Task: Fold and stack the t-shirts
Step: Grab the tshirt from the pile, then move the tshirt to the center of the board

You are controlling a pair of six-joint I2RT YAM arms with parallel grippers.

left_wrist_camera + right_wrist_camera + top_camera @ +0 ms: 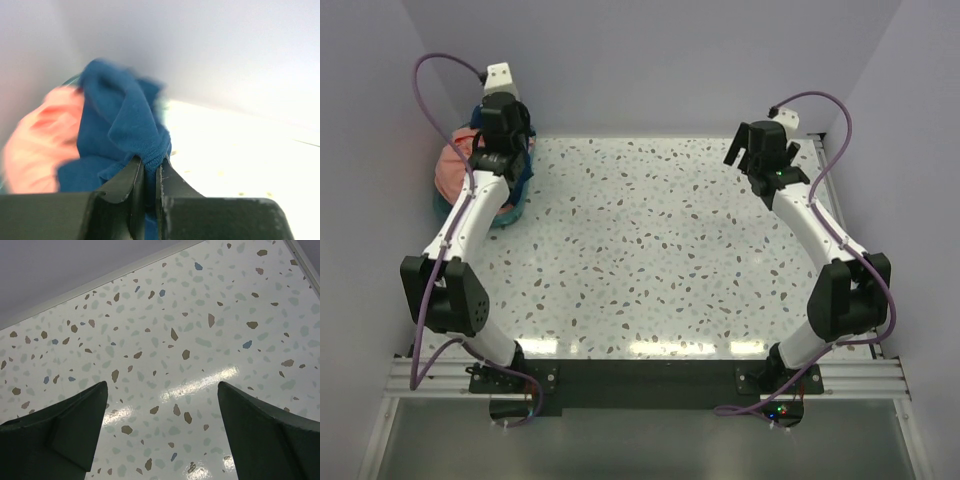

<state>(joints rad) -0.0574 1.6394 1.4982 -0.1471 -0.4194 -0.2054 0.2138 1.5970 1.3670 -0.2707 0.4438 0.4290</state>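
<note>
With left gripper [151, 167] clenched on a bunched fold of the soft navy-blue cloth t-shirt [120, 120], hanging over the round teal basket [512, 208] at ten o'clock of the speckled terrazzo table [650, 250]. Beside the navy fold, toward nine o'clock, the crumpled salmon-pink cloth t-shirt [42, 145], heaped in that basket. With right gripper [162, 392] spread wide, grasping nothing, at two o'clock above bare tabletop

Pale lilac walls [650, 60] enclose a glossy speckled terrazzo table [650, 250].
</note>
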